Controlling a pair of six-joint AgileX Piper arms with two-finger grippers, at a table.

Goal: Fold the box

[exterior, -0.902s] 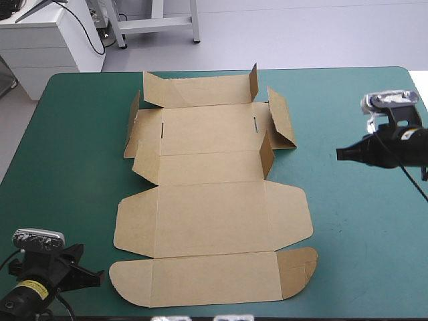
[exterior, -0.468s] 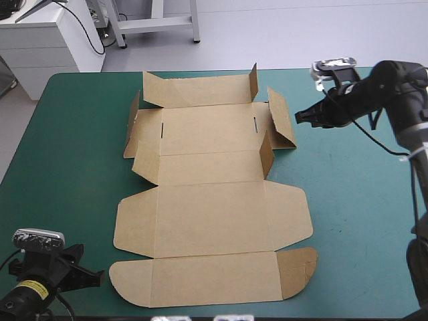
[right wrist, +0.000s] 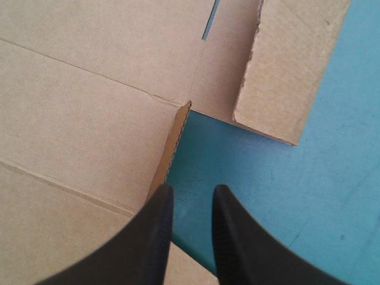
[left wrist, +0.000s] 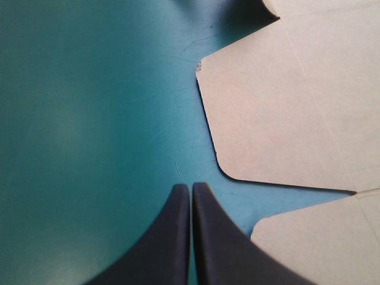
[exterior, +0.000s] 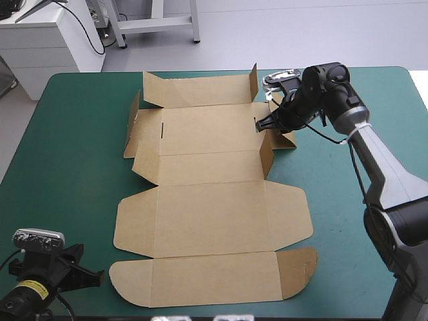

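Box: a flat-cut sheet of brown board, the box [exterior: 210, 200] [left wrist: 285, 107] [right wrist: 89, 119], lies in the middle of the tabletop, its length running from the near edge to the far edge.
Tabletop: covered in teal-green [exterior: 73, 147] [left wrist: 89, 119] [right wrist: 285, 190], bare on both sides of the sheet.
Far end of box: the far panel [exterior: 197, 90] is tilted up, and the left side flap [exterior: 132, 124] and right side flap [exterior: 281, 117] [right wrist: 291, 65] are partly raised.
Small right flap: a short tab [exterior: 266, 152] [right wrist: 172, 148] stands upright at the right edge of the sheet.
Near end of box: the wide panels and the rounded end flap [exterior: 297, 267] lie flat.
Right jaws: narrowly parted and holding nothing. The black fingers [exterior: 267, 122] [right wrist: 148, 237] hover over the far right part of the sheet, beside a slot [exterior: 256, 124] [right wrist: 209, 24], with the upright tab's edge just ahead of them.
Left jaws: pressed together with nothing between them. The black fingers [left wrist: 172, 237] hang above bare cover near the tabletop's near left corner, beside the sheet's near left flaps and not touching them.
Left arm: low at the near left corner [exterior: 40, 281], well apart from the right arm [exterior: 374, 154].
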